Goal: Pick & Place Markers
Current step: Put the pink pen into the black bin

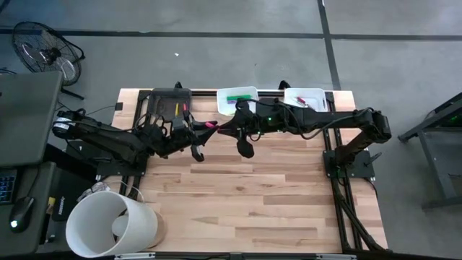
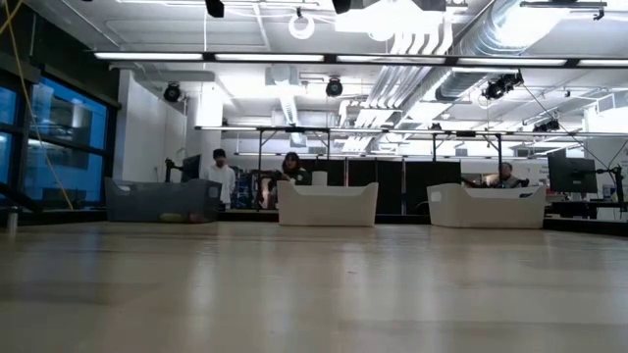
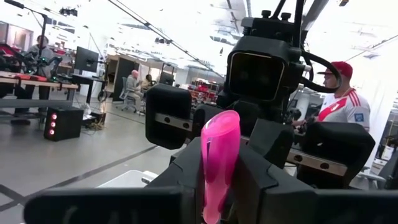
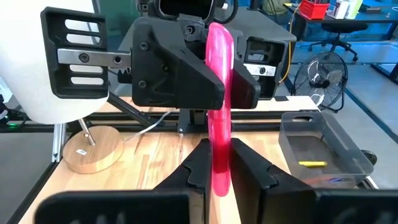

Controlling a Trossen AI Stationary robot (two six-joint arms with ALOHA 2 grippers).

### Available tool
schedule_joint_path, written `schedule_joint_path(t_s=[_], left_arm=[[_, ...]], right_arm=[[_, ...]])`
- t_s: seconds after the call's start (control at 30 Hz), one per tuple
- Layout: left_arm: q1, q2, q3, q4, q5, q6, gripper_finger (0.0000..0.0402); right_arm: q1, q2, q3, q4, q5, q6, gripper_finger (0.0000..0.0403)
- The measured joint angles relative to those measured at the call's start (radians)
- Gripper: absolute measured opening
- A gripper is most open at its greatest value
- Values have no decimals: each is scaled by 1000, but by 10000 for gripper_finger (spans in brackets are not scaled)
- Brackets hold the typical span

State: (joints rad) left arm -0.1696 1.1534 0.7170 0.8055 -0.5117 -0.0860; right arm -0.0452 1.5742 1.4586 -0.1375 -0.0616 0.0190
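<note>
Gripping the pink marker [image 4: 219, 106] from both ends, my two hands meet above the back of the counter [image 1: 253, 202]. My right hand [image 4: 217, 177] is clenched on one end of it, the fingers [image 4: 194, 168] pressed against the pink barrel on either side. My left hand [image 3: 219, 186] has its fingers [image 3: 180, 180] tight against the other end, so the marker bridges the two hands in the air, well above the wood.

From above, the marker [image 1: 210, 126] shows only as a short pink streak between my left hand [image 1: 196, 131] and my right hand [image 1: 229, 130]. That view alone shows where the rest lies: a white tray [image 1: 238, 100] with a green marker [image 1: 235, 99] in it, a second white tray [image 1: 304, 97] holding a red marker [image 1: 303, 100], and a dark tray [image 1: 170, 105] near my left arm with a yellow marker [image 1: 175, 110] inside.

My right wrist view shows that dark tray [image 4: 323, 146] closer, with the yellow marker [image 4: 311, 163] on its floor. The level view across the counter catches the trays' walls but neither hand. My left wrist view looks past the marker [image 3: 219, 162] into the room, where a person in a red cap [image 3: 339, 102] stands.
</note>
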Motion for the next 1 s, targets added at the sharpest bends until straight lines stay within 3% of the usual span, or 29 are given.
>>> schedule_joint_path(t_s=[0.47,1.0], left_arm=[[0,0,0,-2,-16,4,50],[0,0,0,-36,-123,6,51]], right_arm=[[-2,-4,0,-5,7,2,98],[-51,-199,0,-322,252,-20,122]])
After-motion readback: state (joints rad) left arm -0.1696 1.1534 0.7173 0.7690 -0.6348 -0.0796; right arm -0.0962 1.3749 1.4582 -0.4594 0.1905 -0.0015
